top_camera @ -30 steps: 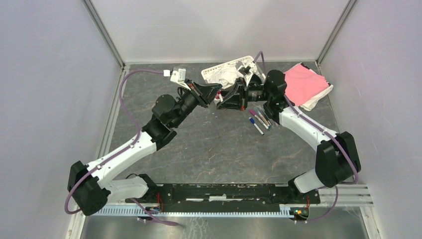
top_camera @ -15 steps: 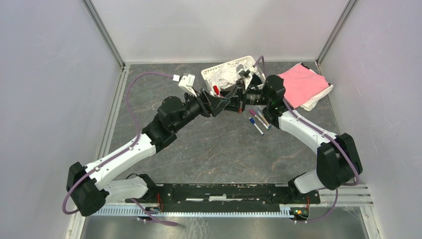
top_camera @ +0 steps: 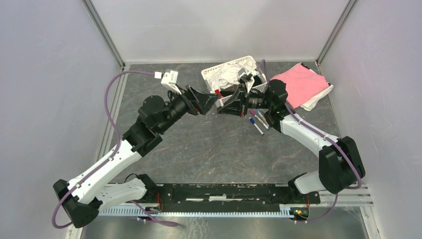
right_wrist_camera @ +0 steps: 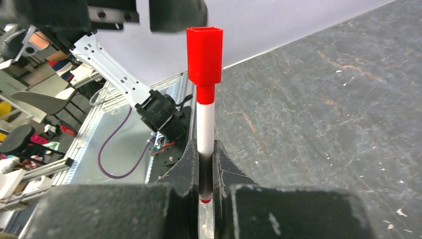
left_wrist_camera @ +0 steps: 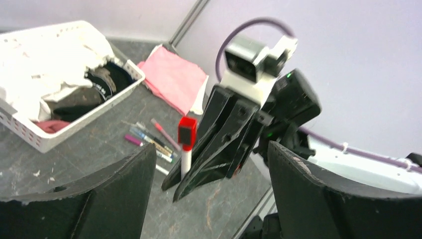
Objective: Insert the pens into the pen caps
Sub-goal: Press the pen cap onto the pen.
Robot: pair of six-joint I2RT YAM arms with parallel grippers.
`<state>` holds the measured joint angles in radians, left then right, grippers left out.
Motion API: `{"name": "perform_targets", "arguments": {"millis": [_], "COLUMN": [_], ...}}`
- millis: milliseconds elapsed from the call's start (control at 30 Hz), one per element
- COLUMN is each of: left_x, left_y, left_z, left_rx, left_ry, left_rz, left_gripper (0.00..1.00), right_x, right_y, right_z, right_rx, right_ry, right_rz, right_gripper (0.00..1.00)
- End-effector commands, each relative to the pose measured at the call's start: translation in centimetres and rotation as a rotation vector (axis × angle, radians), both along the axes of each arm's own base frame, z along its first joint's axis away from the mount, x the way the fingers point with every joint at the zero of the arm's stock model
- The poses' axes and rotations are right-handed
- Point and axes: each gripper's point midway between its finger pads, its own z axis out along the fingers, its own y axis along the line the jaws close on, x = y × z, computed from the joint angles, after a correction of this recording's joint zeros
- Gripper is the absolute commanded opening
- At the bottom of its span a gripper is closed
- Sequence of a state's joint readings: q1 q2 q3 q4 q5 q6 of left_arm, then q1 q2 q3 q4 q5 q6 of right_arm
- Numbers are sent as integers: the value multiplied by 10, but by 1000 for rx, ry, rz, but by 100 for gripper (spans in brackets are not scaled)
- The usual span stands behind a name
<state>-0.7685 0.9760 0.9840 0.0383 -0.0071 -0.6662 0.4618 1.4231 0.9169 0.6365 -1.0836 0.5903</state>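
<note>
Grey mottled table point(top_camera: 209, 144), far side: right gripper point(right_wrist_camera: 205, 149) pinches a white pen point(right_wrist_camera: 205, 119) wearing a red cap point(right_wrist_camera: 204, 55); left gripper point(left_wrist_camera: 211, 149) faces it, spread wide.

One red-capped pen point(right_wrist_camera: 205, 119), about four loose pens point(left_wrist_camera: 149, 142), one basket point(left_wrist_camera: 94, 112).

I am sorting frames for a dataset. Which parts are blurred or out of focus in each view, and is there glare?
Top external: even light, no strong glare, only soft shadows. Left wrist: the left fingers are dark and blurred; the pen is slightly soft. Right wrist: the red cap is sharp, the right fingers and the left gripper are blurred.
</note>
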Motion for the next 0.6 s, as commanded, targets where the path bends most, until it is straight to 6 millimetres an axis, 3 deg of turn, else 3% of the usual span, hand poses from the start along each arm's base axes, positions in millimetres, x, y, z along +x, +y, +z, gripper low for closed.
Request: {"name": "perform_targets", "arguments": {"millis": [0, 100, 233, 567], "left_x": [-2, -8, -17, -3], "left_y": [17, 18, 8, 4], "left_z": [38, 50, 46, 28], "left_rx": [5, 1, 30, 15], "left_ry": [-85, -133, -160, -137], "left_rz": [48, 27, -52, -18], "left_gripper": [88, 88, 87, 85], "right_x": [-13, -16, -20, -20], "right_y": [-7, -10, -13, -20], "right_z": [12, 9, 7, -5], "right_rx": [28, 25, 28, -3], "right_ry": [-35, -22, -21, -14], "right_rz": [32, 31, 38, 14], "right_gripper": [2, 4, 6, 11]}}
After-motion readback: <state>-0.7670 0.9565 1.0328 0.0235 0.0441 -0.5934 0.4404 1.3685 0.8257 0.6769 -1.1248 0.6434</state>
